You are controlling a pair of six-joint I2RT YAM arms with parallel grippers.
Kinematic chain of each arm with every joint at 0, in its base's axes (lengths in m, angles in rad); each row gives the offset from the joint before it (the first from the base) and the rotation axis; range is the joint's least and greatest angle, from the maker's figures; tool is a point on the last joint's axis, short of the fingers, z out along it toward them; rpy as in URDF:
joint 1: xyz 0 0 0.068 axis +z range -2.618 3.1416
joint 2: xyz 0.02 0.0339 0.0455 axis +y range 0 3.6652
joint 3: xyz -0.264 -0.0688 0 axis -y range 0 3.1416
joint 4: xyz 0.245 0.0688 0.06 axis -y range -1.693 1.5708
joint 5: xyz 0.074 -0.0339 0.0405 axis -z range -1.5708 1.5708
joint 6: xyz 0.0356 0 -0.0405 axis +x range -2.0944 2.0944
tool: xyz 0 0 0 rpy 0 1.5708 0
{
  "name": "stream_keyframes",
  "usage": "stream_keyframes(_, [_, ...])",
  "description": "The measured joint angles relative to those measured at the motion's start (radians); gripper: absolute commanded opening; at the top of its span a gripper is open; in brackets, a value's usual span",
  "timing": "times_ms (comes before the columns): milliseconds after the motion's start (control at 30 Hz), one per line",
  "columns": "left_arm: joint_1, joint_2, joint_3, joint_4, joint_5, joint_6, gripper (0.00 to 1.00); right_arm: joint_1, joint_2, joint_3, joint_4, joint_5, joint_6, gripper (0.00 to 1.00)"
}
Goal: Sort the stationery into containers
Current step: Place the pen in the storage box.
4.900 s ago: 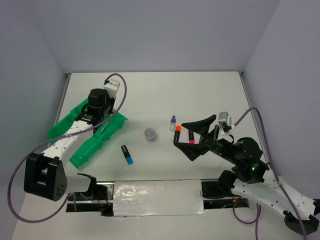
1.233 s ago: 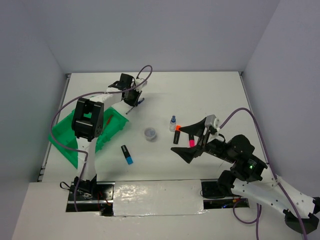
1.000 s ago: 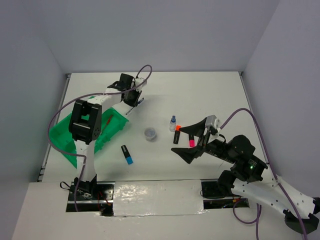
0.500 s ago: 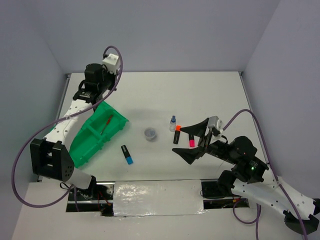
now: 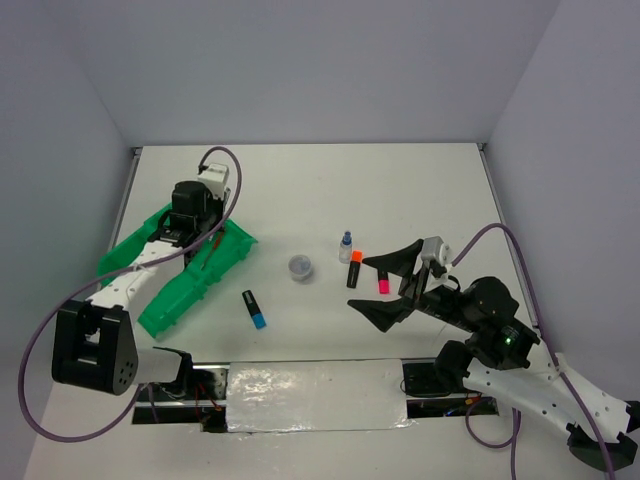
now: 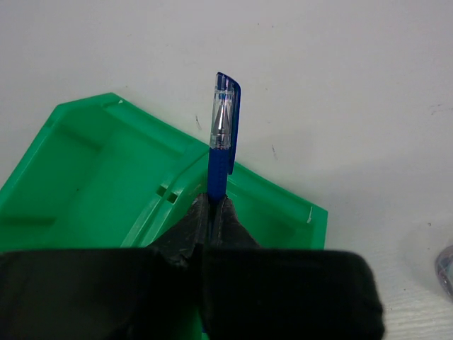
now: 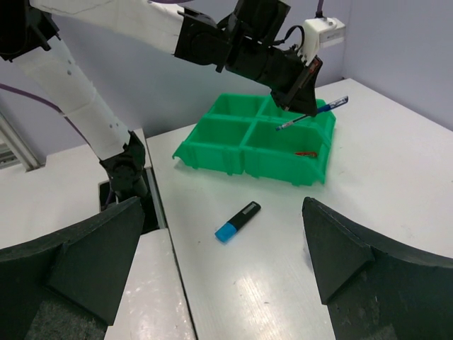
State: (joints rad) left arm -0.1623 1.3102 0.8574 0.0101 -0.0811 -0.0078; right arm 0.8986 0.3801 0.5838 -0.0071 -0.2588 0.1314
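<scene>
My left gripper (image 6: 212,205) is shut on a thin blue pen (image 6: 225,134), which sticks out forward over the far rim of the green tray (image 6: 92,163). From above, this gripper (image 5: 190,225) hangs over the tray (image 5: 170,290). In the right wrist view the blue pen (image 7: 311,113) hovers above a far compartment, and a red pen (image 7: 306,153) lies inside the tray (image 7: 255,142). My right gripper (image 5: 360,283) is open and holds nothing, close to the orange highlighter (image 5: 354,268) and the pink highlighter (image 5: 383,280). A blue-ended highlighter (image 5: 254,309) lies on the table.
A small clear tub (image 5: 300,267) and a blue-capped bottle (image 5: 346,245) stand mid-table. The blue-ended highlighter (image 7: 237,221) lies in front of the tray. A shiny strip (image 5: 315,385) runs along the near edge between the arm bases. Walls close in the table on three sides.
My left arm has carried the blue pen from the table beyond the tray back over the tray. The right arm has barely moved and stays open.
</scene>
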Motion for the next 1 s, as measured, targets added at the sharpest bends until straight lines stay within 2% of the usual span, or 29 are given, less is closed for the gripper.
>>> stream_keyframes(100, [0.000, 0.000, -0.033, 0.025, -0.001, 0.000, 0.05, 0.000, 0.000, -0.002, -0.001, 0.000, 0.000, 1.00])
stream_keyframes(333, [-0.003, 0.014, -0.084, 0.056, -0.027, 0.009, 0.01, 0.000, 0.000, -0.003, -0.001, -0.008, 0.000, 1.00])
stream_keyframes(400, [-0.006, 0.016, -0.096, 0.067, -0.043, 0.013, 0.05, 0.000, 0.000, -0.003, -0.001, -0.008, 0.000, 1.00])
stream_keyframes(467, [-0.020, 0.016, -0.117, 0.090, -0.082, 0.024, 0.17, 0.000, 0.000, -0.003, -0.001, -0.008, -0.001, 1.00])
stream_keyframes(600, [-0.063, 0.014, -0.190, 0.133, -0.166, 0.035, 0.22, 0.000, 0.000, -0.003, -0.001, -0.009, -0.004, 1.00])
stream_keyframes(700, [-0.080, 0.014, -0.222, 0.135, -0.207, 0.036, 0.30, 0.000, 0.000, -0.003, -0.001, -0.011, -0.004, 1.00])
stream_keyframes(733, [-0.080, 0.014, -0.225, 0.135, -0.219, 0.036, 0.41, 0.000, 0.000, -0.003, -0.001, -0.012, -0.004, 1.00])
stream_keyframes(800, [-0.080, 0.011, -0.226, 0.147, -0.244, 0.041, 0.55, 0.000, 0.000, -0.003, -0.001, -0.014, -0.004, 1.00])
stream_keyframes(833, [-0.080, 0.005, -0.227, 0.155, -0.257, 0.040, 0.68, 0.000, 0.001, -0.003, -0.001, -0.015, -0.006, 1.00])
stream_keyframes(1000, [-0.080, -0.033, -0.227, 0.178, -0.288, 0.039, 0.79, 0.000, 0.005, -0.003, -0.001, -0.027, -0.011, 1.00])
